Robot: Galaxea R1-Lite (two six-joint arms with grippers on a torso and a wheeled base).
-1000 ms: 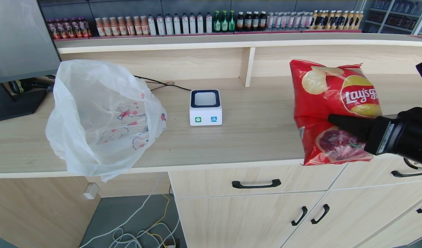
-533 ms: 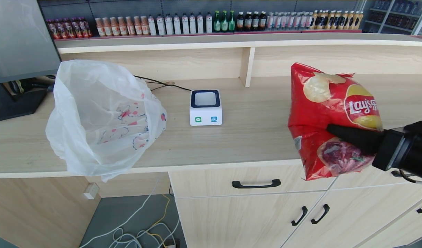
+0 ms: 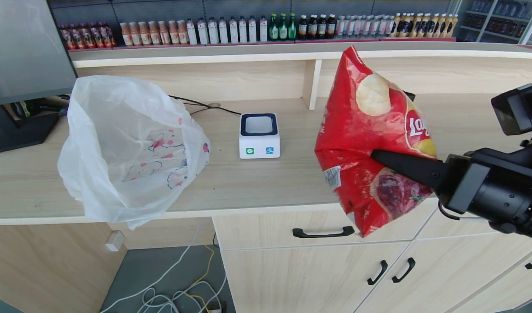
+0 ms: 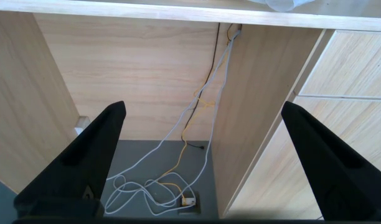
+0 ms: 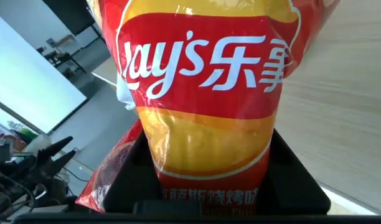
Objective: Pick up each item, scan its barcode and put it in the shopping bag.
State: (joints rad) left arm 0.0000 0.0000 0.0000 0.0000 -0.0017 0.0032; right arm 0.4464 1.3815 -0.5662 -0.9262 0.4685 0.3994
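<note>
A red chip bag [image 3: 370, 143] hangs in the air over the counter's front edge, right of the scanner, tilted with its top toward the back. My right gripper [image 3: 381, 156] is shut on its middle. In the right wrist view the chip bag [image 5: 203, 93] sits squeezed between the two black fingers [image 5: 296, 180]. The white barcode scanner [image 3: 259, 135] stands mid-counter with its dark window facing up. A white plastic shopping bag [image 3: 127, 143] stands open at the counter's left. My left gripper [image 4: 203, 168] hangs open at about counter height, facing the cabinet recess and floor cables.
The wooden counter [image 3: 266, 182] has a raised back shelf and a vertical divider [image 3: 311, 82]. A dark monitor stand [image 3: 18, 126] sits at far left. A black cable [image 3: 205, 106] runs behind the scanner. Drawers with black handles [image 3: 322, 232] lie below.
My right gripper carried the chip bag leftward toward the scanner and turned it, so its front now faces more to the right and a small label on its lower side shows.
</note>
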